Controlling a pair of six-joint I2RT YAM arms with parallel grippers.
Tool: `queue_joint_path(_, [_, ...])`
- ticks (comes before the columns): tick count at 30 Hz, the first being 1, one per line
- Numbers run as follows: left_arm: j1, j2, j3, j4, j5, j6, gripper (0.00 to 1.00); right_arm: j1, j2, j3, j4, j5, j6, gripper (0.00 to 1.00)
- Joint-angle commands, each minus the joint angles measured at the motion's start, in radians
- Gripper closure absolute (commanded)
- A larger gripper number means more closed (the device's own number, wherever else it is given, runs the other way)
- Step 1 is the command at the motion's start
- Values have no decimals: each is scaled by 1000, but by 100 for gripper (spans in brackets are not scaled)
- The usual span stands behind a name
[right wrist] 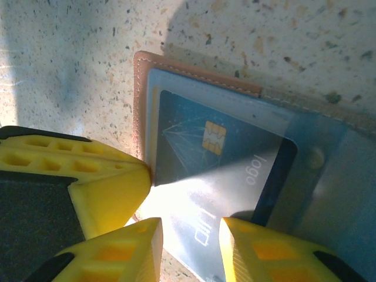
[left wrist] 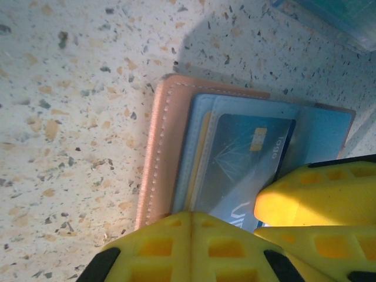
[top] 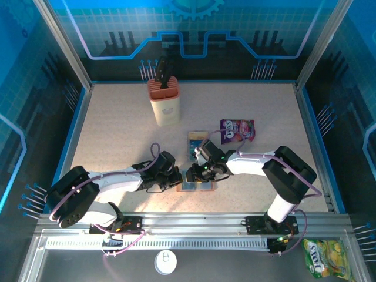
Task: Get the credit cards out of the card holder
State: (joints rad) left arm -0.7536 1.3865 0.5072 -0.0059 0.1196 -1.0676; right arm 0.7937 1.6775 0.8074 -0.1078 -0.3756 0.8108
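Closest in, my right tool (right wrist: 191, 235) stands partly open. Its two fingers sit either side of the near end of a credit card (right wrist: 217, 153), which lies flat in the gap rather than pinched. My left tool (top: 180, 177) is fully closed and holds nothing; it seems to press its tips onto the card holder (left wrist: 155, 153) from 6 o'clock in its own wrist view. The holder lies open on the bench (top: 117, 135) between both tools. From the right wrist, the card's long axis runs roughly 12 to 6, with its free short end toward me. I judge the right arm the nearer one for a pull toward 6. Farther off, at 1 o'clock of the holder seen from above, lies a purple snack packet (top: 238, 129).
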Motion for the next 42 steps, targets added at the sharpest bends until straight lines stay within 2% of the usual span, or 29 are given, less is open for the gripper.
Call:
queue_joint_path(1, [2, -3, -23, -51, -24, 8, 100, 10, -18, 6, -91, 58, -29, 67])
queue_joint_path(18, [3, -9, 19, -42, -5, 5, 100, -5, -109, -2, -105, 56, -31, 64])
queue_joint_path(42, [-15, 56, 54, 21, 44, -5, 100, -32, -93, -36, -76, 29, -29, 64])
